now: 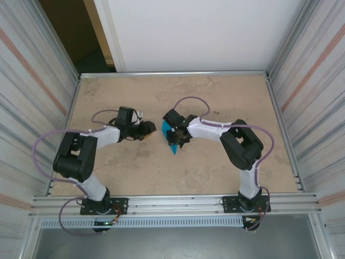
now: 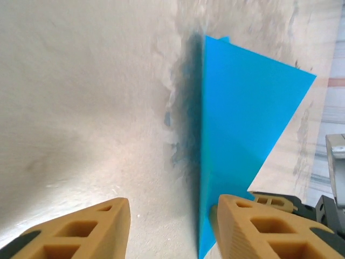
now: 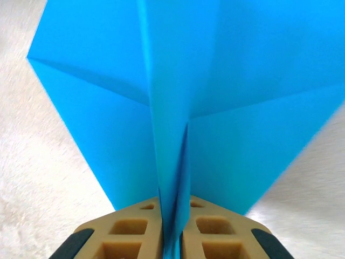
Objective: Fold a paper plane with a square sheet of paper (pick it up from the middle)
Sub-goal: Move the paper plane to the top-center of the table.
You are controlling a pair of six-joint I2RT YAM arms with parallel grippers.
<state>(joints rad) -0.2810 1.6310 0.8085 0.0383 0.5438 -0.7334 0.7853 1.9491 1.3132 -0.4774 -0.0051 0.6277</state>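
Right jaws pinch the paper plane [image 3: 178,108]; left jaws apart.

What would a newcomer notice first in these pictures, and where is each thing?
The bright teal-blue paper plane stands out at the middle of the tan table, its wings spread either side of a centre crease. The right gripper is shut on that crease, pinching the fold. The left gripper sits just beside the paper's edge with its jaws apart.
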